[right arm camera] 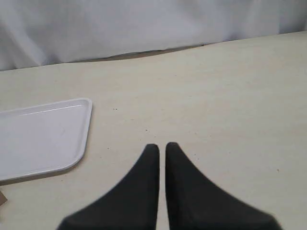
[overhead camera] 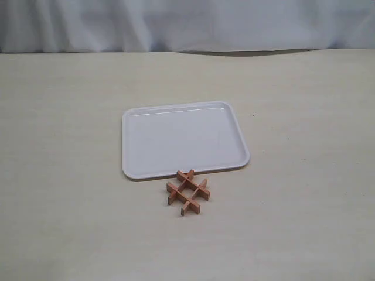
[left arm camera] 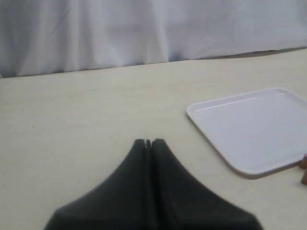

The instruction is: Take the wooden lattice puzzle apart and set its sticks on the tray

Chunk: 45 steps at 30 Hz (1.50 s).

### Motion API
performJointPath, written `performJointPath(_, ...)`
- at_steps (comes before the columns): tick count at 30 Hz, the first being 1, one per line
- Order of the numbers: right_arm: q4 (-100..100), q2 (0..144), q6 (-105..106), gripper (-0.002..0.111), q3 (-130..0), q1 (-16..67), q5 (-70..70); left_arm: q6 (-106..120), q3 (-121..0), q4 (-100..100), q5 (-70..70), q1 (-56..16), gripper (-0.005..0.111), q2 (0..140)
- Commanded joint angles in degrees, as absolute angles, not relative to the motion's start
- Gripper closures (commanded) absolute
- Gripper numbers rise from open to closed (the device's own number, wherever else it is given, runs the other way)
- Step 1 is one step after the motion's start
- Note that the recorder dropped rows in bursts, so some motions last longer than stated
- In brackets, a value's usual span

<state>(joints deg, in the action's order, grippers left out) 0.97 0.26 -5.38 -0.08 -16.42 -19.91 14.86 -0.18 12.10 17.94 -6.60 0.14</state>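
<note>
Wooden lattice puzzle flat on the worktop, all four sticks locked in the hash shape, sitting just in front of the tray at its near rim. One stick end right up against that rim; touching or not, hard to say.

Tray: nothing but bare white surface inside the low rim, in all three views.

Exterior view: only spot with the whole grid visible, plus the full tray outline and the white cloth along the back. Wrist views: just slivers of reddish-brown. A couple of stick ends at the frame edge beside the tray corner in the left one (puzzle bit), and a tiny corner piece near the tray in the right one.

Left tool: dark fingers pressed together at the tips, gripping nothing, above bare worktop. Right tool: fingers almost together, thin slit between, nothing in it either.

Puzzle well apart from both tools, no contact anywhere, tray corner closer to it than either set of fingertips.
</note>
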Motion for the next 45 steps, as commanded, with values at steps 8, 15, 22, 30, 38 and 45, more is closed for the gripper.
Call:
performJointPath(8, 1.26, 0.0, -5.34, 0.104, 0.0, -16.65, -19.7, 15.16, 0.0, 12.22, 17.41, -6.0, 0.107, 0.0)
performJointPath(15, 0.61, 0.0, -5.13, 0.104, 0.0, -16.65, -13.23, 15.16, 0.0, 12.22, 17.41, -6.0, 0.107, 0.0)
performJointPath(22, 0.61, 0.0, -5.13, 0.104, 0.0, -16.65, 10.84, 15.16, 0.0, 12.22, 17.41, -6.0, 0.107, 0.0)
performJointPath(30, 1.05, 0.0, -9.52, 0.104, 0.0, -16.65, 27.17, 15.16, 0.0, 12.22, 17.41, -6.0, 0.107, 0.0)
performJointPath(38, 3.79, 5.33, -34.82, 0.104, -5.28, -16.65, 23.1, 15.16, 0.0, 12.22, 17.41, -6.0, 0.107, 0.0)
performJointPath(45, -18.22, 38.15, -23.2, 0.104, -30.0, -15.07, -8.63, 15.16, 0.0, 12.22, 17.41, -6.0, 0.107, 0.0)
